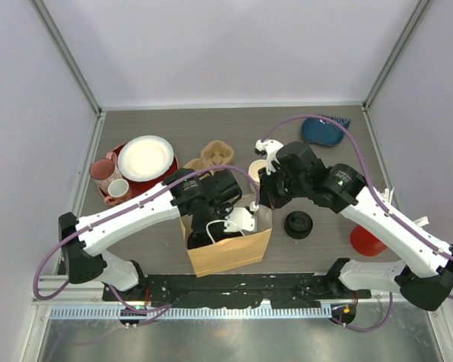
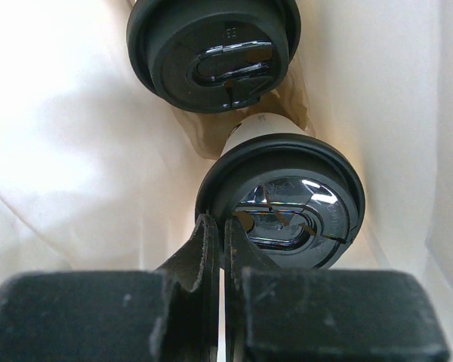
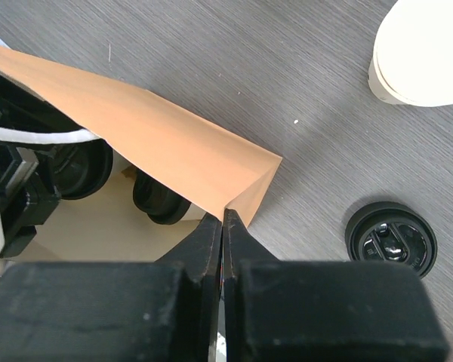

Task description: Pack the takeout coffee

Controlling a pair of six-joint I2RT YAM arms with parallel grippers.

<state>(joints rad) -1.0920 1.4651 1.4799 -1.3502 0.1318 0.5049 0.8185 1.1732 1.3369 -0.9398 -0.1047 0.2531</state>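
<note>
Standing in the paper bag (image 3: 174, 162), 2 lidded coffee cups (image 2: 281, 200) are overhung by the shut, empty left tool (image 2: 223, 234). The bag's edge is pinched by the right tool (image 3: 223, 219). The cups are judged light and crushable, best held just below the black lids (image 2: 214, 53).

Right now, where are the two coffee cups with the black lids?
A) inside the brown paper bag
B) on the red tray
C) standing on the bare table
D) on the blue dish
A: the left wrist view looks down into the brown paper bag, and one lidded cup and the other lidded cup sit between its paper walls.
</note>
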